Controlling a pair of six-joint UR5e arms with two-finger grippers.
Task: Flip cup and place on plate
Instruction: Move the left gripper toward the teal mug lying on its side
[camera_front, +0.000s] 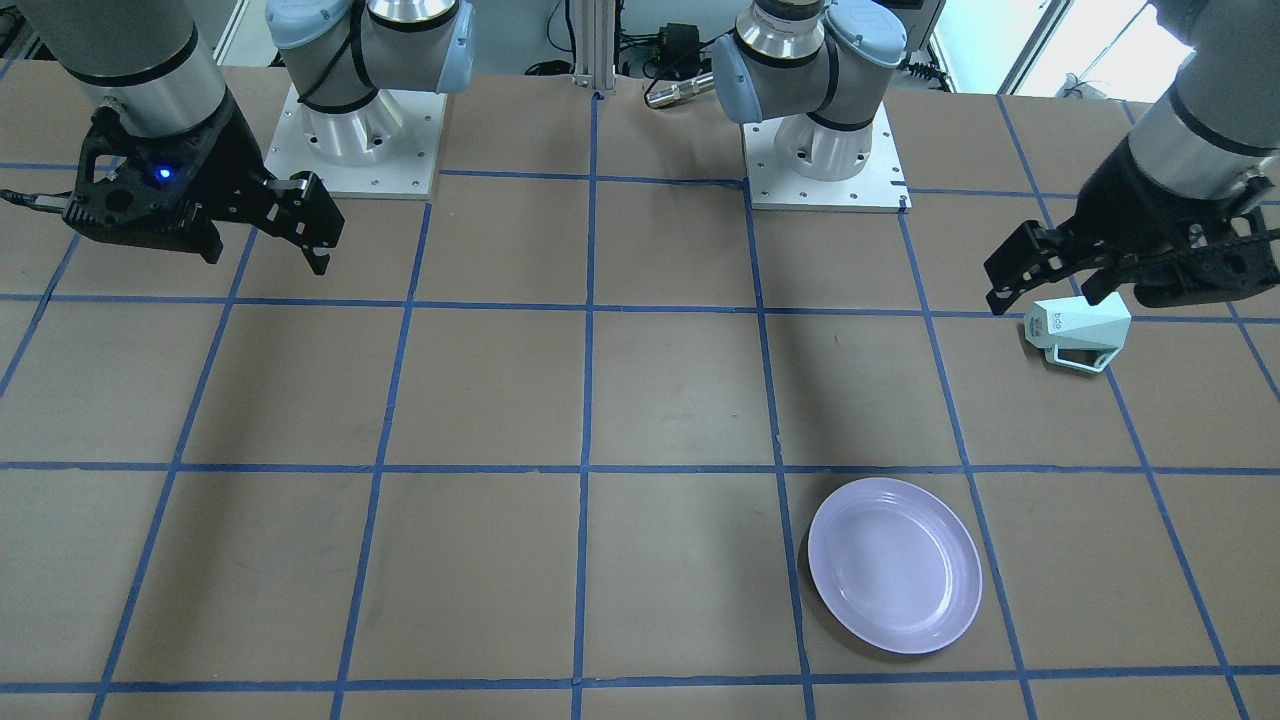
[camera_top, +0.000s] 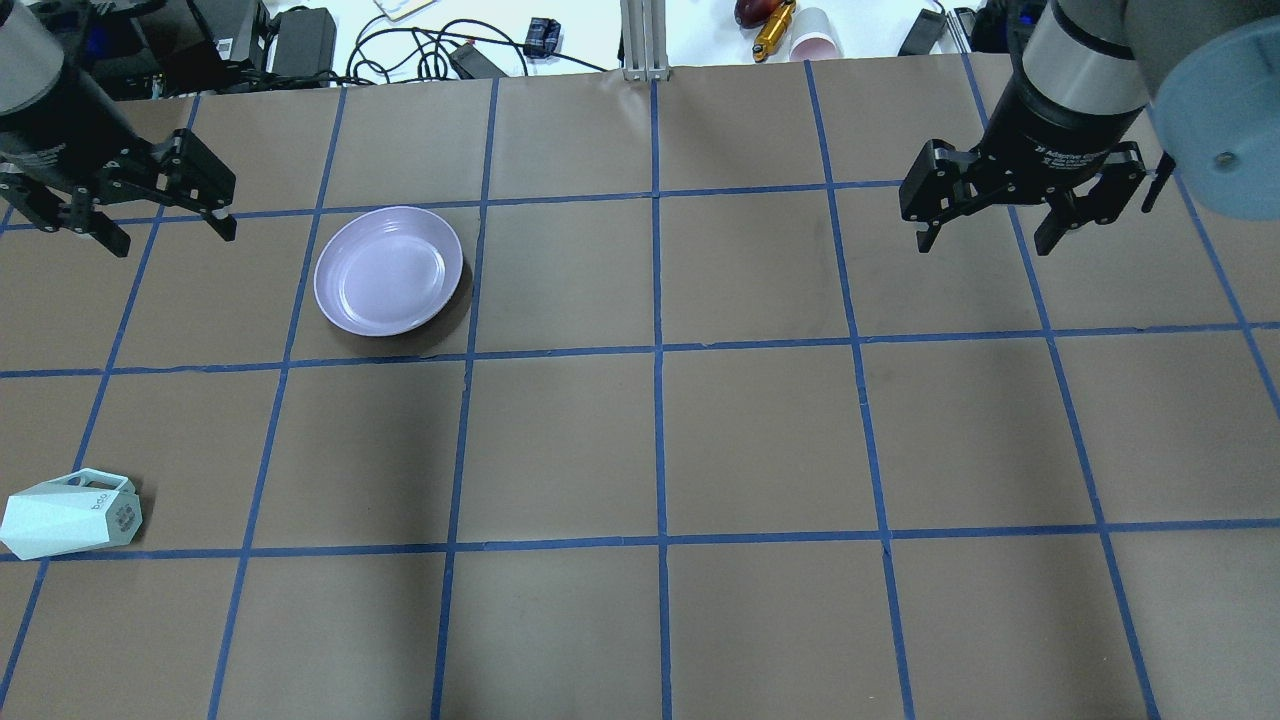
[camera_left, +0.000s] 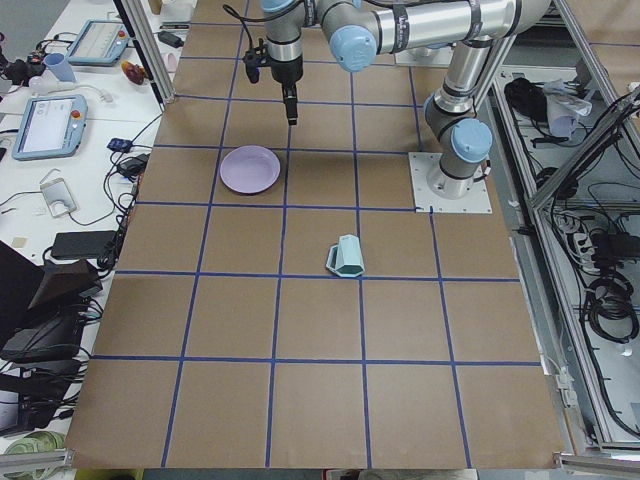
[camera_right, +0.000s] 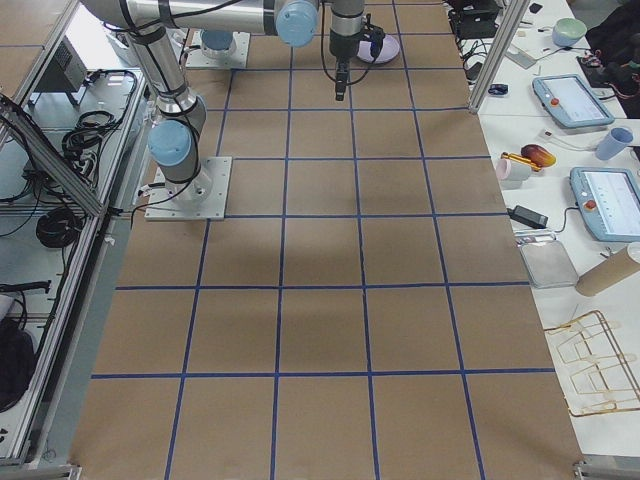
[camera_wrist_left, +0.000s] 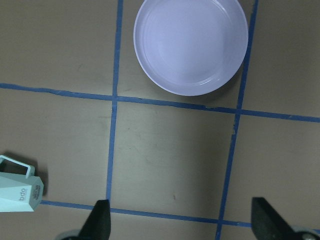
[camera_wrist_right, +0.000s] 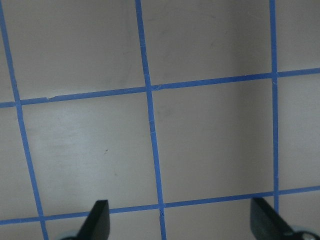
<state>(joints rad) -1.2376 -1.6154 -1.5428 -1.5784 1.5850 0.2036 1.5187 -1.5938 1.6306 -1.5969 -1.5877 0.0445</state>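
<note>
The pale mint-green cup lies on its side near the table's left edge, whitish lettered base toward the centre, handle on the far side. It also shows in the front view and at the lower left of the left wrist view. The lavender plate sits flat and empty further out; it fills the top of the left wrist view. My left gripper hangs open and empty, high above the table, left of the plate and apart from the cup. My right gripper is open and empty over the far right.
The brown table is marked into squares with blue tape. Both arm bases stand on white mounts at the robot's side. Cables, a paper cup and small items lie beyond the far edge.
</note>
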